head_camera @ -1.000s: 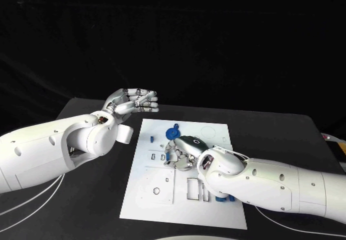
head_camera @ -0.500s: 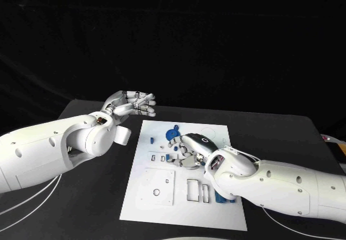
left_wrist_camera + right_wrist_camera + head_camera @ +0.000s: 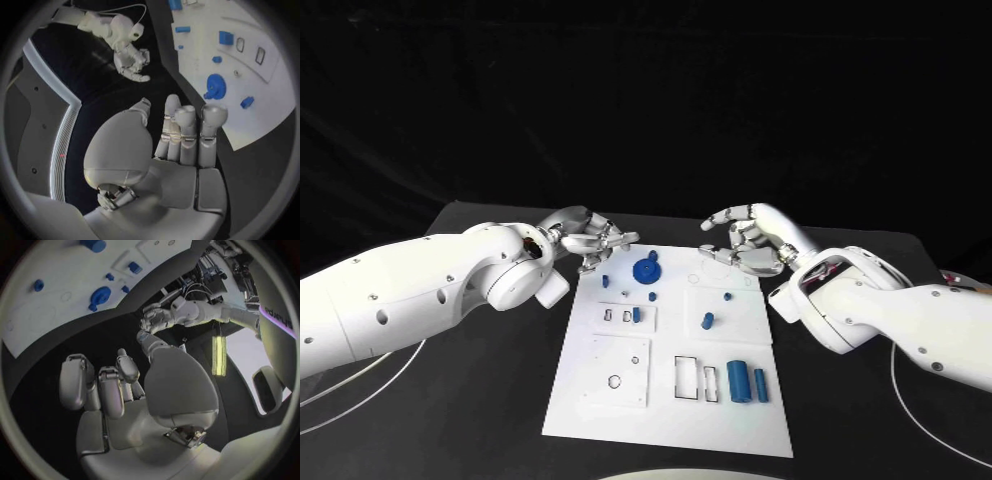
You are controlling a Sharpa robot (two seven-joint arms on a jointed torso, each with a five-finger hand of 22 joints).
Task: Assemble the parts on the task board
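The task board (image 3: 668, 400) lies flat in the middle of the black surface (image 3: 473, 400), with its long side running away from the robot. Both robot hands are at the far end of the board, one at each far corner, and neither one touches the board or any part.

The left robot hand (image 3: 589, 238) is above the far left corner of the board. Its fingers are curled inward, close together, and there is nothing between them. In the left wrist view this hand (image 3: 172, 145) shows its fingers side by side, with the board (image 3: 250, 75) beyond the fingertips.

The right robot hand (image 3: 747, 240) is above the far right corner. Its fingers are also bent inward and hold nothing. In the right wrist view this hand (image 3: 119, 385) is over the dark surface, and the board (image 3: 62, 300) lies further out.

Between the two hands, on the far part of the board, stands a round blue gear (image 3: 646, 269), nearer to the left hand. A small blue peg (image 3: 707, 321) lies near the middle of the board, apart from both hands. Two long blue cylinders (image 3: 738, 381) lie side by side at the near right part of the board, well apart from the hands. Near them are rectangular slots (image 3: 685, 377) in the board.
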